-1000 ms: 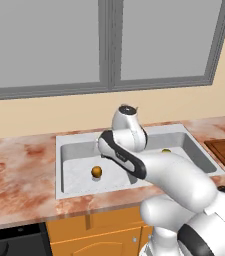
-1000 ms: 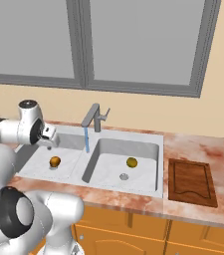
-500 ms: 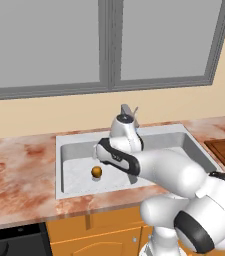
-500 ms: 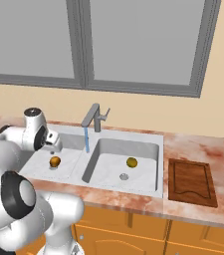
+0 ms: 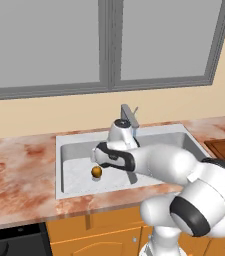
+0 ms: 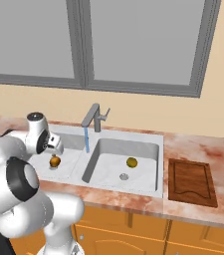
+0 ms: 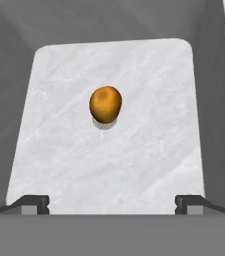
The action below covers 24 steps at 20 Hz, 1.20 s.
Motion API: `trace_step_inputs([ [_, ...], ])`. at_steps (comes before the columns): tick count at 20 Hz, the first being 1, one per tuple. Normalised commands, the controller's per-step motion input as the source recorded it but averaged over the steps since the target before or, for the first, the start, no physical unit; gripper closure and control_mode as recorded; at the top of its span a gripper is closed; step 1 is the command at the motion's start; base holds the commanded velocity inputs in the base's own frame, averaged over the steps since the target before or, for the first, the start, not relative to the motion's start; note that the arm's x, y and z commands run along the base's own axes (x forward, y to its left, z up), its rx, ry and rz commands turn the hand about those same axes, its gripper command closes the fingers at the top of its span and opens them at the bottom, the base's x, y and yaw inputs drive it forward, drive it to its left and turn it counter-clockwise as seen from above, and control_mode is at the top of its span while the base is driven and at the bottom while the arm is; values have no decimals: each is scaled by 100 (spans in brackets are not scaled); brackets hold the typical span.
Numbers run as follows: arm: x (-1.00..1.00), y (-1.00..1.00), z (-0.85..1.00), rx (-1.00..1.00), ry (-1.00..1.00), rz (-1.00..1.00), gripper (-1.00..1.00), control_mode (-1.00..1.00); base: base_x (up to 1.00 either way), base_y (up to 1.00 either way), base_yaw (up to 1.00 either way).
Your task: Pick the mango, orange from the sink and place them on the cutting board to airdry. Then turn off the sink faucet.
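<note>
One orange (image 7: 105,104) lies on the sink (image 7: 109,165) floor beyond the spread, empty claw (image 7: 112,201); no legible writing.

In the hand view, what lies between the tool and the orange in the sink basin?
Nothing: in the hand view, bare marbled basin floor of the sink runs from the open tool to the orange.

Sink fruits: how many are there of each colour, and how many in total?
Orange fruit: 1, in the left basin of the sink.
Yellow-green mango: 1, in the right basin.
Total: 2.
</note>
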Motion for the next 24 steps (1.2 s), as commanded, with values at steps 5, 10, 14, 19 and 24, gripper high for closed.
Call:
trace_step_inputs([
  [5, 18, 10, -24, 0, 0, 0, -100, -100, 0, 0, 0],
  [10, 21, 3, -16, 0, 0, 0, -100, -100, 0, 0, 0],
  [14, 13, 0, -15, 0, 0, 0, -100, -100, 0, 0, 0],
  [19, 16, 2, -20, 0, 0, 0, -100, -100, 0, 0, 0],
  [24, 14, 5, -13, 0, 0, 0, -100, -100, 0, 0, 0],
])
